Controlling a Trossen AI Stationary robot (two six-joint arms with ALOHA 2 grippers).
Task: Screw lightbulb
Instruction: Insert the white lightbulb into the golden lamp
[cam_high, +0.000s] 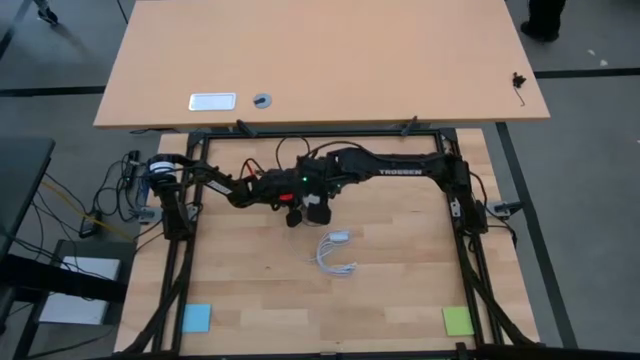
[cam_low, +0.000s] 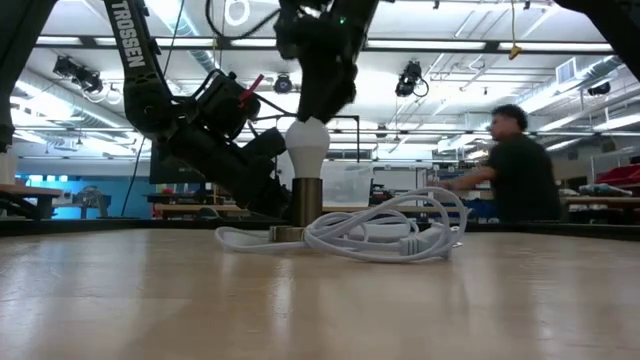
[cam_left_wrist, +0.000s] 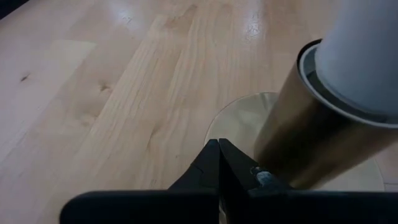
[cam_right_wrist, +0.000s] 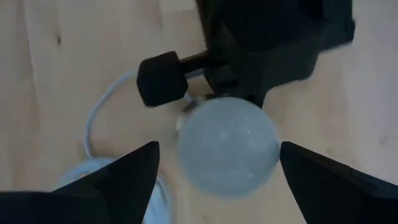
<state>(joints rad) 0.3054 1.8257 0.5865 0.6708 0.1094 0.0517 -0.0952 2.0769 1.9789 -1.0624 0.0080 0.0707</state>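
Right wrist view looks straight down past the right gripper (cam_right_wrist: 217, 168), whose fingers (cam_right_wrist: 127, 174) stand wide apart on either side of the bulb (cam_right_wrist: 227, 146) without touching it. In the low view this gripper (cam_low: 318, 100) hangs directly over the bulb (cam_low: 307, 145), close above its white top. The bulb stands upright in the socket (cam_low: 306, 205), a brassy tube on a round base that rests on the table (cam_low: 320, 300).

The left gripper (cam_left_wrist: 217, 165) has its fingers pressed together, their tips just beside the foot of the socket (cam_left_wrist: 311, 143), low over the base plate; whether they touch it is not clear. In the low view the left arm (cam_low: 210, 140) slants down to the socket from its side.

A white cord (cam_low: 385, 235) lies coiled on the table next to the socket. In the high view the cord (cam_high: 335, 255) sits near the table's middle, just in front of both grippers. Beyond the table, a person (cam_low: 520, 170) in a dark shirt is at a bench.
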